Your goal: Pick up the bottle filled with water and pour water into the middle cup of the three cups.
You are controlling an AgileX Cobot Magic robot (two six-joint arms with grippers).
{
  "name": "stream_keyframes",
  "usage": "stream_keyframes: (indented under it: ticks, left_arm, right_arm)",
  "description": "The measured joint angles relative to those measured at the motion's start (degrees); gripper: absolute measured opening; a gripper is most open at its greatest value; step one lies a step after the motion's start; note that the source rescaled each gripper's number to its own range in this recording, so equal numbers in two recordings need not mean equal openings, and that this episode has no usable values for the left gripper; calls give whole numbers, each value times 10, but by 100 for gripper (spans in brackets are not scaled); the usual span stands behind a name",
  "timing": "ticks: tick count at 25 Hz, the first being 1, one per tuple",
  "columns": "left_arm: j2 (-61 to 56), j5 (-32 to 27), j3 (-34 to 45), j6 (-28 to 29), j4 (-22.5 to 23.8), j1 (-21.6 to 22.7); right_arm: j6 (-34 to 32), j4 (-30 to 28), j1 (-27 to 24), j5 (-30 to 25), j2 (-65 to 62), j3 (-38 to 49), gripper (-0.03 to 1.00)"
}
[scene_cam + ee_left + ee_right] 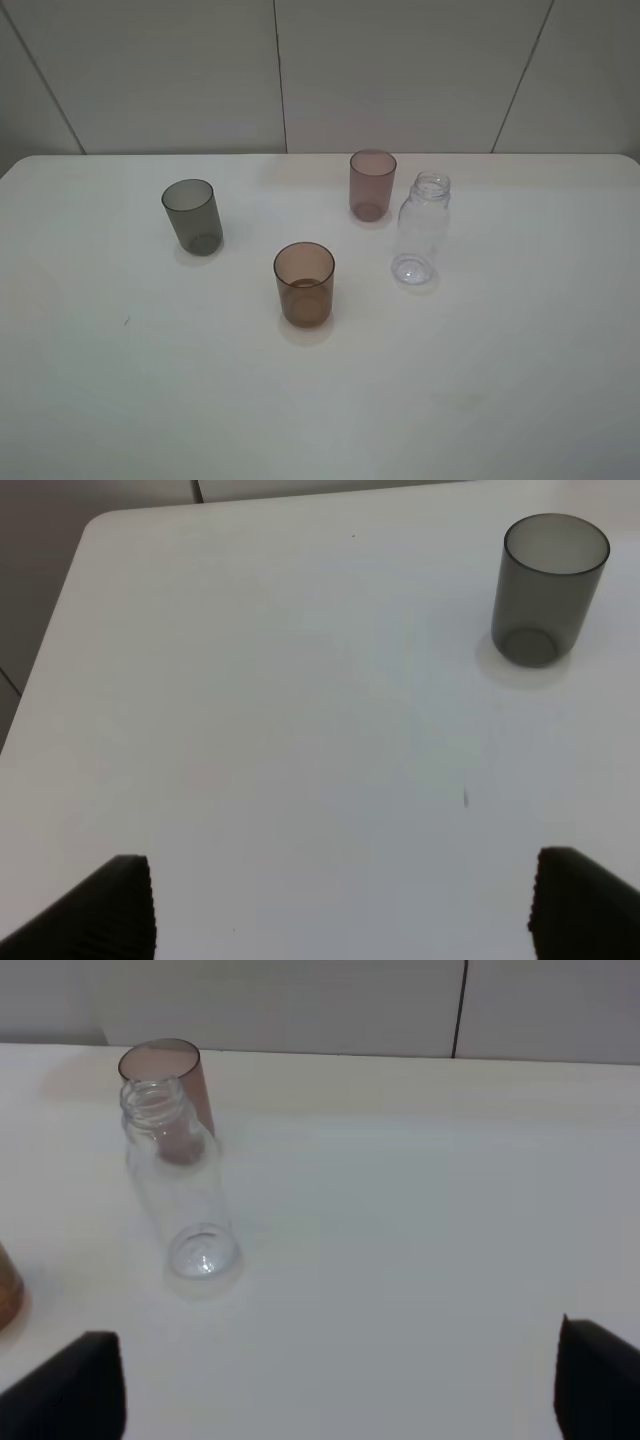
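The clear bottle point(422, 230) stands upright and uncapped on the white table point(500, 380), right of the cups; I cannot make out any water level in it. The amber-brown middle cup point(304, 283) stands nearest the front. The smoky grey cup point(192, 216) is to the left and the pinkish-mauve cup point(372, 184) is at the back, beside the bottle. Neither arm shows in the exterior view. My left gripper point(345, 910) is open and empty, short of the grey cup point(548, 590). My right gripper point(335, 1385) is open and empty, short of the bottle point(180, 1190).
In the right wrist view the mauve cup point(175, 1080) stands just behind the bottle and the amber cup's edge point(5, 1295) shows at the border. A panelled wall point(400, 70) runs behind the table. The table's rounded corner point(95, 525) is well beyond my left gripper.
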State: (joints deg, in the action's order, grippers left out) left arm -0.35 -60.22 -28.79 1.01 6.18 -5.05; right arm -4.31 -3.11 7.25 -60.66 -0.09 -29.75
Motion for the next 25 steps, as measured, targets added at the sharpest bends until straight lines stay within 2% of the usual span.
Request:
stream_keyframes:
  ticks: [5,25]
  left_arm:
    - [0,0,0,0,0,0]
    - [0,0,0,0,0,0]
  right_arm:
    - [0,0,-36,0,0,0,78]
    - [0,0,-37,0,0,0,78]
